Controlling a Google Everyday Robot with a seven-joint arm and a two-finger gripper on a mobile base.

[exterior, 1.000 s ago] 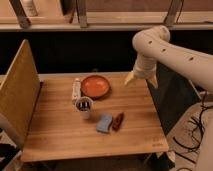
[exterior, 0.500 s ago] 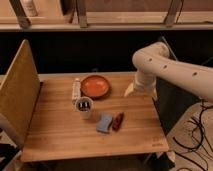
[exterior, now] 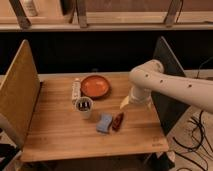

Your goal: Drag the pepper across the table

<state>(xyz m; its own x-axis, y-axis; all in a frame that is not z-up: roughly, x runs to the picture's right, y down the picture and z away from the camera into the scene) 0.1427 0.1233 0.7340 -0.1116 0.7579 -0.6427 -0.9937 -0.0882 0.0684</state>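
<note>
The task is at its start. The pepper (exterior: 118,121) lies on the table (exterior: 55,135) a little right of centre and low in the frame. It sits right beside the right edge of the light blue sponge (exterior: 104,123), and whether the two touch is hard to tell. Nothing is in contact with the pepper.

The gripper (exterior: 125,103) sits at the end of the white arm that reaches in from the right of the frame. It is just above and slightly right of the pepper in the picture, below and to the right of the orange bowl (exterior: 95,86). Its fingers are spread wide and hold nothing. It appears to hang over the table rather than rest on it.

A small cup (exterior: 84,106) stands left of the sponge, and a white tube-like item (exterior: 76,90) lies beside the bowl.

Everything remains to be done: bringing the gripper down onto the pepper, then pulling it over the bare wood. The open stretch toward the lower left looks like the easiest path.
</note>
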